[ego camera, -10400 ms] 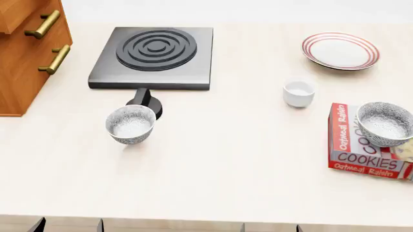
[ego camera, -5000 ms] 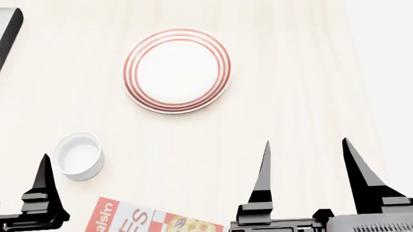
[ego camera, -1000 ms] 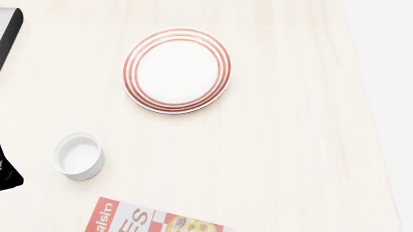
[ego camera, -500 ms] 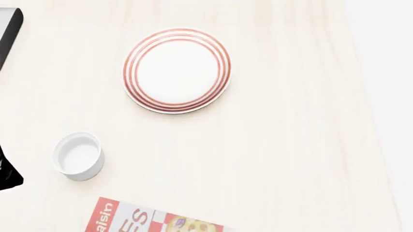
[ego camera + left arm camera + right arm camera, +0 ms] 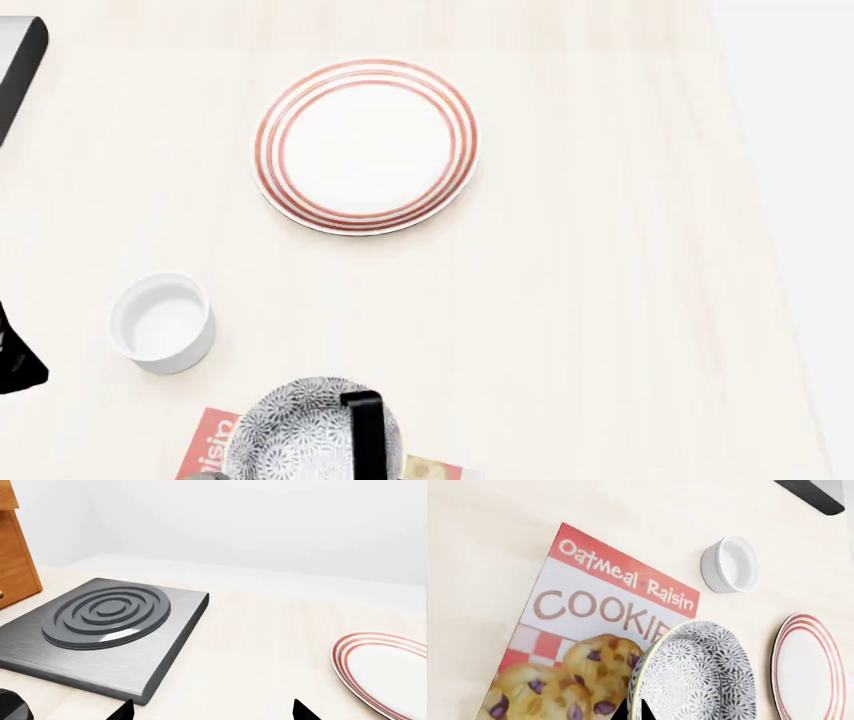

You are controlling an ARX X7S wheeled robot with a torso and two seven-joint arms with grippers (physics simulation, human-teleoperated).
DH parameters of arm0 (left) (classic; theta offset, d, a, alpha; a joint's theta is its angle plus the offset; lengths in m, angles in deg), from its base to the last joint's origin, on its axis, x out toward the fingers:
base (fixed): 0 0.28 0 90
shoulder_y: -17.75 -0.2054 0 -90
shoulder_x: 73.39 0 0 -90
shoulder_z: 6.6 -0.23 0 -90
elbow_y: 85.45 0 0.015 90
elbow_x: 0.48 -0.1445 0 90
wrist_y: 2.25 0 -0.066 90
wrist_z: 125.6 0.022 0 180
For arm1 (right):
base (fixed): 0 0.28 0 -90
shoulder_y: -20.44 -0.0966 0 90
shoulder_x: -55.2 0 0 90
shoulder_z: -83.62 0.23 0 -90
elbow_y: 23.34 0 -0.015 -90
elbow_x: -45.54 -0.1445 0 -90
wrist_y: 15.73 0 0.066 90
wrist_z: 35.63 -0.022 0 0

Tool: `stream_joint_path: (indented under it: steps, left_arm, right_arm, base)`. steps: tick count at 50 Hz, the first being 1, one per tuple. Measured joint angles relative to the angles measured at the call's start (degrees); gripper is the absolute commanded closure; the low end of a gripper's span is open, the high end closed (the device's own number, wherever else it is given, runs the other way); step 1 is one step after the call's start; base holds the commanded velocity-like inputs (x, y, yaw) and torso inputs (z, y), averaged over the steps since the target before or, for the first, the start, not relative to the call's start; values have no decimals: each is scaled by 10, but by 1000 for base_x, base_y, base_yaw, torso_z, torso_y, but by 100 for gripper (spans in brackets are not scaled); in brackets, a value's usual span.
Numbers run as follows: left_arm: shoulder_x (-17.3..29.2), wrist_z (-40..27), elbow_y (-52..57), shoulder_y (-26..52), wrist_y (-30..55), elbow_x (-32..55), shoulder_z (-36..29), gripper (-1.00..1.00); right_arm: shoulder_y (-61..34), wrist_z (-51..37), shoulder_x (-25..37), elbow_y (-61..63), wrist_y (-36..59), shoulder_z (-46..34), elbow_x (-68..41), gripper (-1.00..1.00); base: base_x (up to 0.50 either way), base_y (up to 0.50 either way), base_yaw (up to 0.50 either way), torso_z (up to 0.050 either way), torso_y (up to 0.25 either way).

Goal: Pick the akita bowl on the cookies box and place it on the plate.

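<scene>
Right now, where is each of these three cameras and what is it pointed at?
Head view: on the head, looking down at the plate, white cup and akita bowl; a dark finger of the right hand crosses the bowl.
Left wrist view: by the left hand, facing the stove; its fingertips show.
Right wrist view: by the right hand, over the cookies box and bowl.
All three show the plate.

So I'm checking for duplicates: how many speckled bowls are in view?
1: the akita bowl, held by the right gripper above the cookies box. Another may sit outside these views.
</scene>
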Motion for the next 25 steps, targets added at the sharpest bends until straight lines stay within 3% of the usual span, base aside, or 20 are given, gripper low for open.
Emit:
stream_joint_path:
  steps: [25]
  left_arm:
    - [3, -1, 2, -4, -6, 3, -1, -100]
  right_arm:
    - [-97, 32, 38, -48, -50, -84, 102, 100]
  base:
    - [0, 0, 0, 0, 0]
